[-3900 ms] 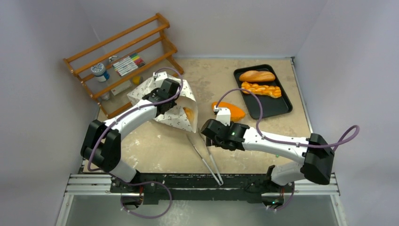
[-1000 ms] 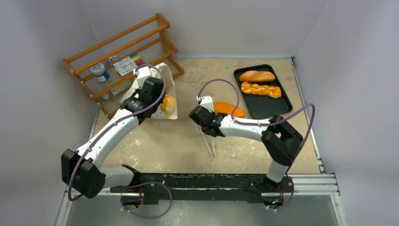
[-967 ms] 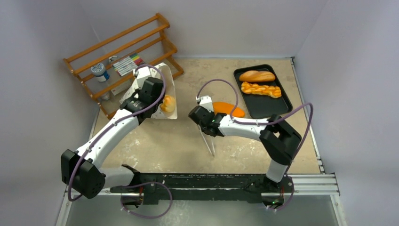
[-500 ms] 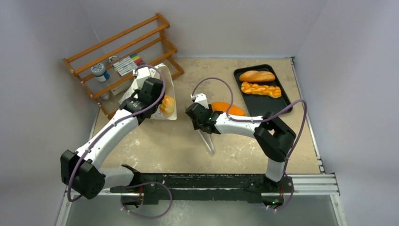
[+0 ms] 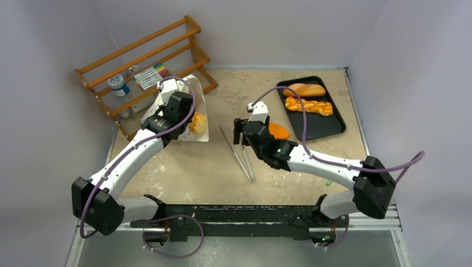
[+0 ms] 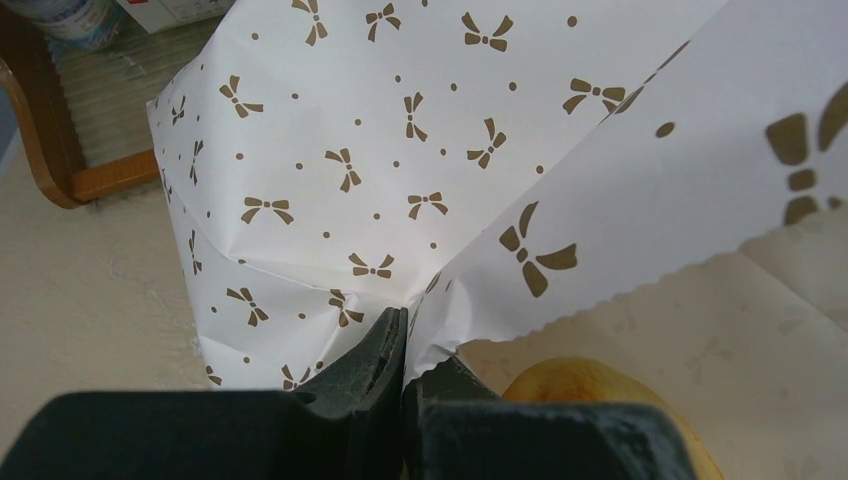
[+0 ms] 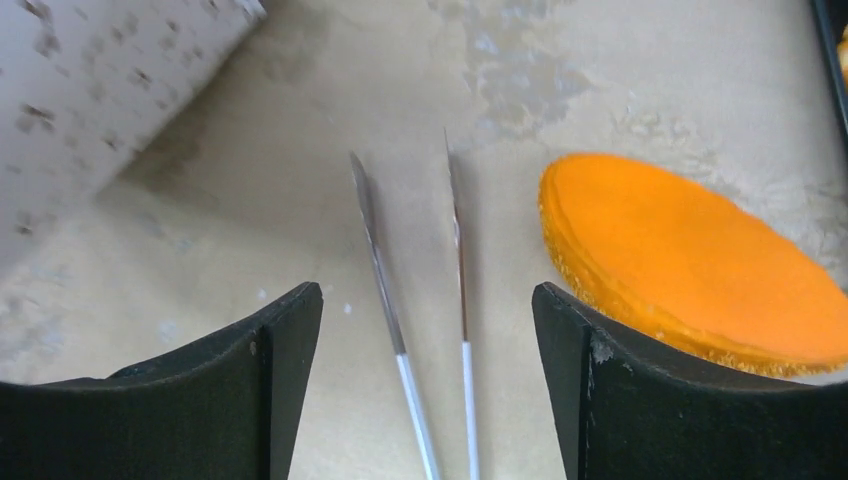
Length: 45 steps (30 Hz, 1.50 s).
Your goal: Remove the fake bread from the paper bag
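The paper bag (image 5: 201, 103) sits at the far left of the worktop (image 5: 183, 167), just beside the wooden rack (image 5: 139, 41). Its open mouth is turned to the right, toward the middle of the worktop, and its closed end lies toward the rack, so its long axis runs roughly left to right. The arm hides much of the bag, and its exact tilt cannot be told. The paper is off-white with small dark bow-like marks. At the mouth a scalloped edge shows the tan inside.

The left fingers (image 6: 395, 340) are closed tight on a fold of the bag's wall near that mouth, with the paper creased between them. A golden bread roll (image 5: 198, 122) lies in the mouth of the bag, just near of the pinched fold.

The right fingers (image 5: 239, 132) are spread wide and hold nothing. A pair of metal tongs (image 5: 238, 158) lies flat on the worktop below them, its two thin tips pointing far and its joined end near. In the wrist view both tips show in the gap between the fingers. Just right of the tongs lies a flat orange bread (image 5: 276, 131), apart from them.

At the far right a black tray (image 5: 320, 125) carries a plain loaf (image 5: 304, 89) and a braided loaf (image 5: 309, 105), side by side and well apart from the bag.
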Available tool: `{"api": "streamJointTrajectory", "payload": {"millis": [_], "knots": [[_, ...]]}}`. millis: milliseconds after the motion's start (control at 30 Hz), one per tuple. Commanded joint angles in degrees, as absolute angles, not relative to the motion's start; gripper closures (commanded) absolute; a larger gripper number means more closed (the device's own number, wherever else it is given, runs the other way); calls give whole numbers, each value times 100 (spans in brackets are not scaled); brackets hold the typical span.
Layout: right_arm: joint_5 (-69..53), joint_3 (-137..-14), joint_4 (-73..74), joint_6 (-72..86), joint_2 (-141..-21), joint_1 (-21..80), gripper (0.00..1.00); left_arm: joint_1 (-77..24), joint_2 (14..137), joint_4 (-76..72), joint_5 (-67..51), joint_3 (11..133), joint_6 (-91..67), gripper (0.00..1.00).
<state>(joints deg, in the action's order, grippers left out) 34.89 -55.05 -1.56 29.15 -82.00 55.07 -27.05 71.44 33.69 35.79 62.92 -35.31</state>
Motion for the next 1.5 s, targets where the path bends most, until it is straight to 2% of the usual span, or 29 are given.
{"api": "streamJointTrajectory", "payload": {"millis": [0,67,167,367,833,1133,1233,1333,1400,1467], "knots": [[3652,-5112,-1421,2717,-8033,5510,25,-2637,6953,3036,3635,6462,-3490,100],[3591,-5293,-1144,2716,-8306,5510,23,-2638,6931,3039,3635,6460,-3506,100],[3454,-5493,-627,2855,-8793,5572,13,-2637,6926,3032,3647,6467,-3507,100],[3246,-5216,-564,3303,-9018,5606,10,-2637,6954,3020,3647,6478,-3498,100],[2880,-5172,-669,3324,-9684,5619,8,-2639,7029,2965,3630,6460,-3479,100],[2794,-5278,-578,3320,-10124,5613,13,-2628,7048,2935,3612,6416,-3471,100],[2791,-5291,-560,3344,-10243,5624,19,-2630,7027,2935,3612,6416,-3472,100],[2726,-5295,-547,3367,-10302,5626,35,-2628,7011,2942,3612,6416,-3471,100],[2688,-5299,-539,3368,-10318,5634,52,-2628,6998,2943,3612,6416,-3471,100],[2651,-5306,-537,3360,-10283,5640,58,-2629,6995,2946,3612,6412,-3471,100]]}}
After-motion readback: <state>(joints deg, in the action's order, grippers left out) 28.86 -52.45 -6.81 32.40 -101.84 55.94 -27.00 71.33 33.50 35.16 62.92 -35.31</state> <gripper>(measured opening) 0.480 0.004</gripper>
